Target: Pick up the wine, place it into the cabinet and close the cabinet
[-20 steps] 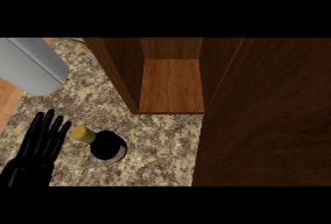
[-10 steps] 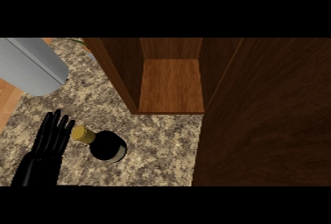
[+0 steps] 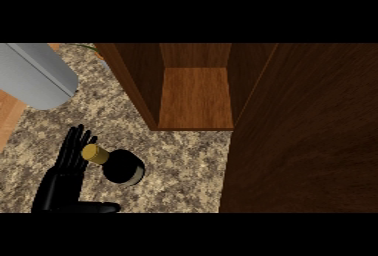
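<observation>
The wine bottle (image 3: 122, 169) stands upright on the speckled counter (image 3: 184, 165), seen from above: a dark body with a gold cap (image 3: 94, 153). My left hand (image 3: 63, 182) lies just left of it, fingers straight and pointing away from me, their tips beside the cap. The thumb (image 3: 94, 207) sticks out to the right, in front of the bottle. The hand is open and not closed round the bottle. The wooden cabinet (image 3: 196, 100) stands open behind the bottle, its inside shelf bare. My right hand does not show.
The cabinet's dark door (image 3: 306, 145) hangs open and fills the right side of the view. A large grey cylinder (image 3: 35, 75) lies at the upper left. A wooden strip (image 3: 7, 117) borders the counter's left edge.
My left hand has slid right and a little farther from me, up against the bottle's left side, and its thumb now spreads out in front of the bottle. The bottle has not moved.
</observation>
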